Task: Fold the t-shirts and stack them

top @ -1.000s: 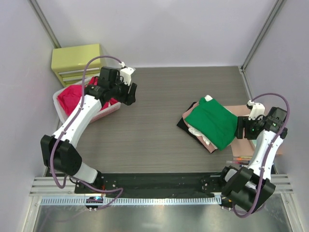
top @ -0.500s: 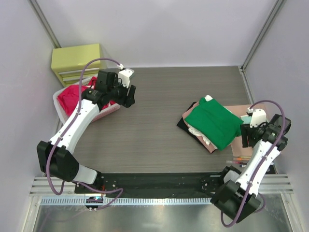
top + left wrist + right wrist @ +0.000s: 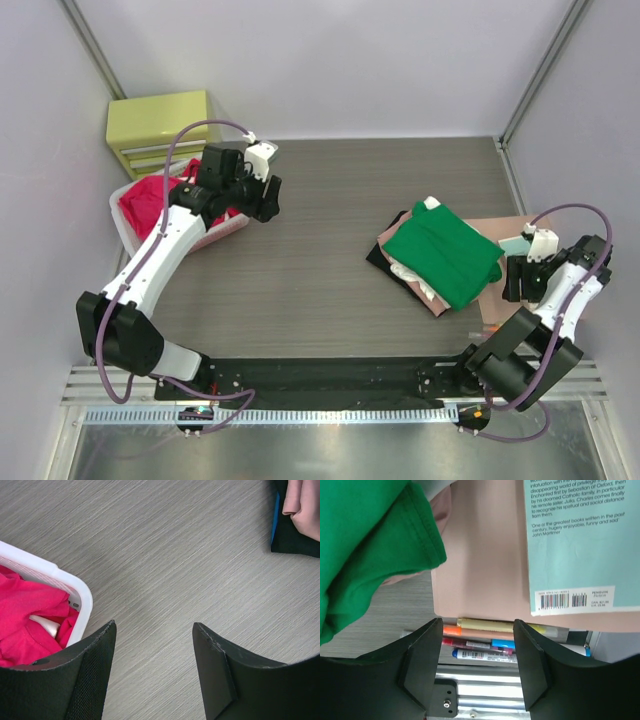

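A folded bright green t-shirt [image 3: 443, 252] tops a stack at the right of the table, with pale pink, white and black t-shirts showing under its edges. Red t-shirts [image 3: 148, 202] lie crumpled in the white basket [image 3: 232, 227] at the left. My left gripper [image 3: 268, 200] hangs open over bare table just right of the basket, holding nothing; its wrist view shows the basket rim [image 3: 60, 577], red cloth [image 3: 25, 615] and a far corner of the black shirt [image 3: 295, 535]. My right gripper [image 3: 518, 280] stands open right of the stack, empty, beside the green sleeve [image 3: 365, 545].
A yellow drawer unit [image 3: 160, 125] stands behind the basket. Right of the stack lies a pink board [image 3: 480, 555] carrying a teal book [image 3: 575, 540]. Several pens [image 3: 485, 635] lie along the board's near edge, just before the metal rail [image 3: 330, 410].
My right arm has drawn back from the green shirt toward the right edge of the table. The left arm shifted slightly at first, then stayed still.
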Tool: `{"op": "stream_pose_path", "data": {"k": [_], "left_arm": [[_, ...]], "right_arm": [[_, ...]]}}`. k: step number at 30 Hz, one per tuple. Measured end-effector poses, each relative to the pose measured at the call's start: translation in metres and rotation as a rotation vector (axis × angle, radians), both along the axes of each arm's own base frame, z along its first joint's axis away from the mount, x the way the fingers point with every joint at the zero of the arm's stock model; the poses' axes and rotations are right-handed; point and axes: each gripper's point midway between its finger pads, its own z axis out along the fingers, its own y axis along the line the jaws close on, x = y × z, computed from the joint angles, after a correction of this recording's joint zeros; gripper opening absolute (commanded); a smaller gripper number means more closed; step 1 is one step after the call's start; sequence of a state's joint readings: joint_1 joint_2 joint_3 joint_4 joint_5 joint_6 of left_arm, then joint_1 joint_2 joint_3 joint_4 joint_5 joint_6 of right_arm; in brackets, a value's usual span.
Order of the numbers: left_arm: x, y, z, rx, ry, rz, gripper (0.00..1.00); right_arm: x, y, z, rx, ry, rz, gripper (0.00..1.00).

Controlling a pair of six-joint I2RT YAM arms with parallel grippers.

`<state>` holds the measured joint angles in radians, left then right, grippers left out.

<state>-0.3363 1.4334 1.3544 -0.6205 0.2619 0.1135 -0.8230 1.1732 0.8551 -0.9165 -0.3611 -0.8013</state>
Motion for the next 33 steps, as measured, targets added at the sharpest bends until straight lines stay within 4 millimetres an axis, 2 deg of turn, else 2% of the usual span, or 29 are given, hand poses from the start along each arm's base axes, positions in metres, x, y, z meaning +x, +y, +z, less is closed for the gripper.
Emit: {"op": "stream_pose_path", "data": {"k": [2,3,5,6,9,10,13,16,21,28,33], "left_arm": [[0.000,0.000,0.000,0.000,0.000,0.000,0.63],[0.000,0.000,0.000,0.001,-0.001,-0.001,0.64],[0.000,0.000,0.000,0.001,-0.001,0.000,0.68],[0.000,0.000,0.000,0.003,-0.002,0.000,0.69],[0.001,0.002,0.000,0.009,-0.005,0.005,0.70],[0.001,0.002,-0.001,0.010,-0.005,0.006,0.70],[0.000,0.002,-0.001,0.010,-0.004,0.006,0.70],[0.000,0.002,-0.001,0.009,-0.004,0.006,0.70],[0.000,0.002,-0.001,0.009,-0.004,0.006,0.70],[0.000,0.002,0.001,0.008,-0.011,0.006,0.70],[-0.001,0.003,0.005,0.010,-0.022,0.003,0.70]], "right_arm": [[0.003,-0.001,-0.002,0.011,-0.005,0.002,0.31],[0.005,-0.001,-0.001,0.012,-0.010,0.005,0.30],[0.008,-0.002,0.000,0.010,-0.023,-0.001,0.48],[0.008,-0.003,0.002,0.004,-0.031,-0.003,0.62],[0.009,-0.003,0.015,-0.036,-0.075,-0.013,0.82],[0.009,-0.004,0.022,-0.058,-0.097,-0.012,0.84],[0.010,0.000,0.041,-0.111,-0.165,-0.004,0.86],[0.012,0.007,0.046,-0.096,-0.195,0.010,0.85],[0.020,0.010,0.041,-0.047,-0.215,0.013,0.85],[0.032,0.003,0.017,0.020,-0.193,-0.003,0.85],[0.032,0.005,0.016,0.020,-0.202,0.014,0.87]]}}
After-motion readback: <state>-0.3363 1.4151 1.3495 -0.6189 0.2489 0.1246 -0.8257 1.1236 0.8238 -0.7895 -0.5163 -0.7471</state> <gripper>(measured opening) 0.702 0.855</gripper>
